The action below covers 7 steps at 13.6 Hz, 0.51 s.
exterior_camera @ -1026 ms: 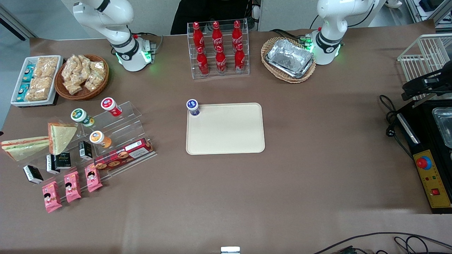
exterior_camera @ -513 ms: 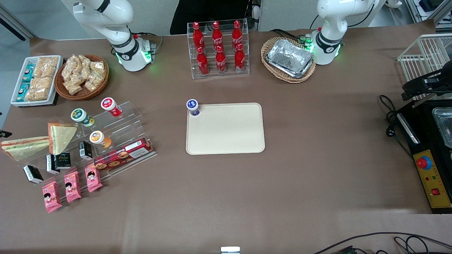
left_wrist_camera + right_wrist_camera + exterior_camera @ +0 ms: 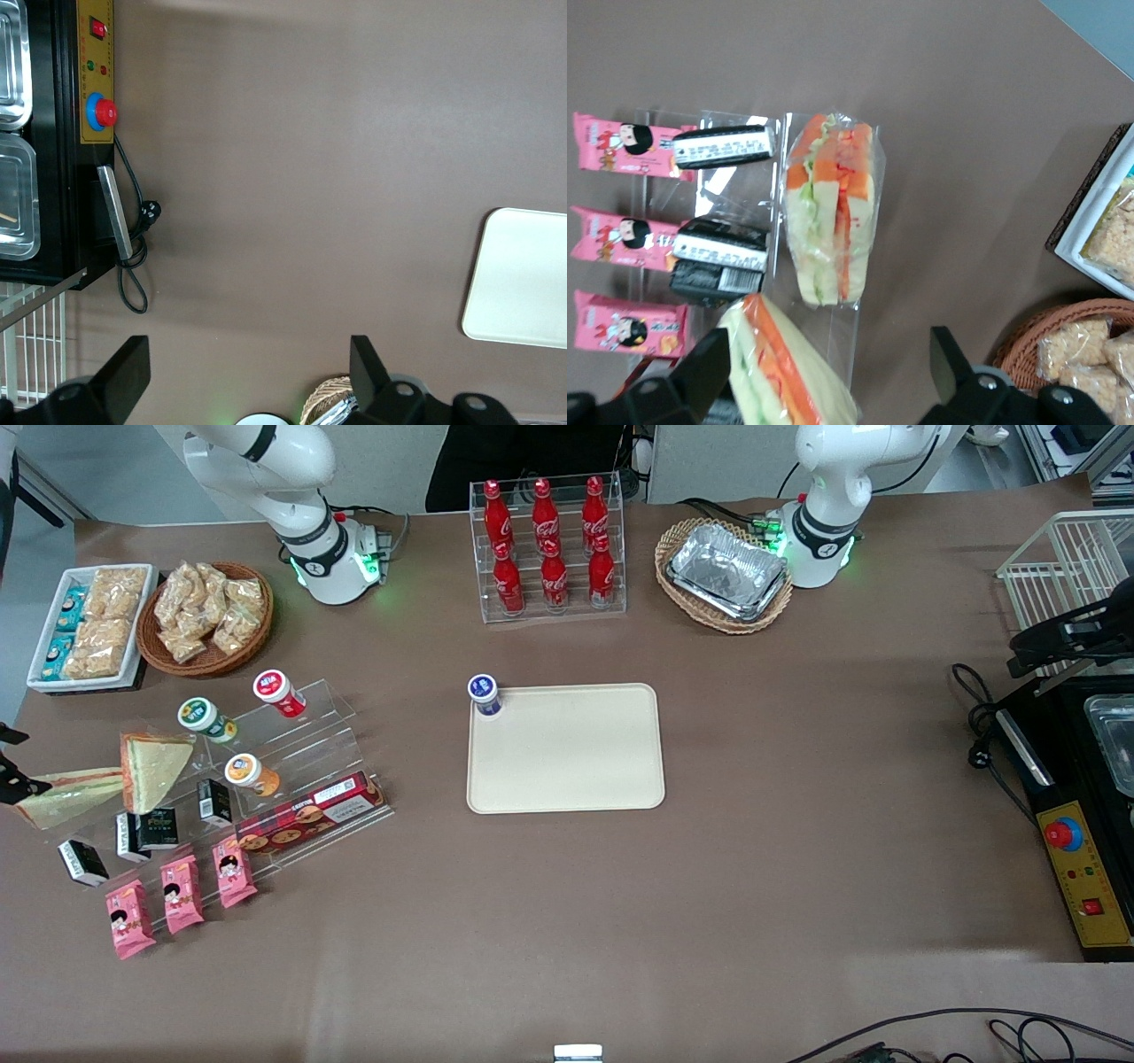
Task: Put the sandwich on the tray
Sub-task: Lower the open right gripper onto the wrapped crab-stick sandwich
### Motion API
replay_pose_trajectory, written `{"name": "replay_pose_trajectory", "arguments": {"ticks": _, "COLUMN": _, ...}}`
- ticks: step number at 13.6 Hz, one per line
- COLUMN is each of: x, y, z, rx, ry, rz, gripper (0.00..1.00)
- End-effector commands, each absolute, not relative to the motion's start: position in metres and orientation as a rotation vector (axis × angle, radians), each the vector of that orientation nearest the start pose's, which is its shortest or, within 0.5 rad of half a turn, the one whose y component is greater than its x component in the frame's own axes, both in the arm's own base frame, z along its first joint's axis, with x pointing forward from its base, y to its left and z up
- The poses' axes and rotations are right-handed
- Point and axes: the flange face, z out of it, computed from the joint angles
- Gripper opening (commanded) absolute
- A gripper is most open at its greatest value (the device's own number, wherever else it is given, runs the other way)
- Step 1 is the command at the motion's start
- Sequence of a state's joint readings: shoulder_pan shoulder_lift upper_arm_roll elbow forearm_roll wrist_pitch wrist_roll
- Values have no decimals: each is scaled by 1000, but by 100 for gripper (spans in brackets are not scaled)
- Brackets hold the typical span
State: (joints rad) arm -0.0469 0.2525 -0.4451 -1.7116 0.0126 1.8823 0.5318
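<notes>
**Claw arriving over the wrapped sandwich**

Since a second ago, my black two-finger claw (image 3: 11,779) has been coming into the front view at the working arm's end of the table, and it is now covering the wide end of the sandwich. Nothing else on the table has shifted.

I am hovering above the triangular white-bread sandwich in clear wrap (image 3: 830,212), whose cut side is showing orange-red and green filling. My claw (image 3: 826,347) is standing wide open, its two fingers spread apart and gripping nothing.

The sandwich (image 3: 75,791) is lying on a clear acrylic stepped stand (image 3: 319,731). It is well apart from the large flat cream-beige plastic tray with rounded corners (image 3: 567,779) at the middle of the table.

Just beside the sandwich, a second wrapped wedge with a pale-yellow bread face (image 3: 152,766) is leaning on the same stand. Small black cartons (image 3: 718,257) and pink snack packets (image 3: 620,239) are lying near both.

On one corner of the tray, a small bottle with a blue lid (image 3: 485,693) is standing upright.
</notes>
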Motion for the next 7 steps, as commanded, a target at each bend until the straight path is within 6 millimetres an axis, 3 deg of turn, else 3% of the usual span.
{"name": "replay_pose_trajectory", "arguments": {"ticks": 1, "x": 557, "y": -289, "z": 427, "rx": -2852, "ry": 1615, "rz": 61, "gripper": 100}}
{"name": "replay_pose_trajectory", "arguments": {"ticks": 7, "x": 564, "y": -303, "z": 405, "rx": -2878, "ry": 1624, "rz": 12, "gripper": 100}}
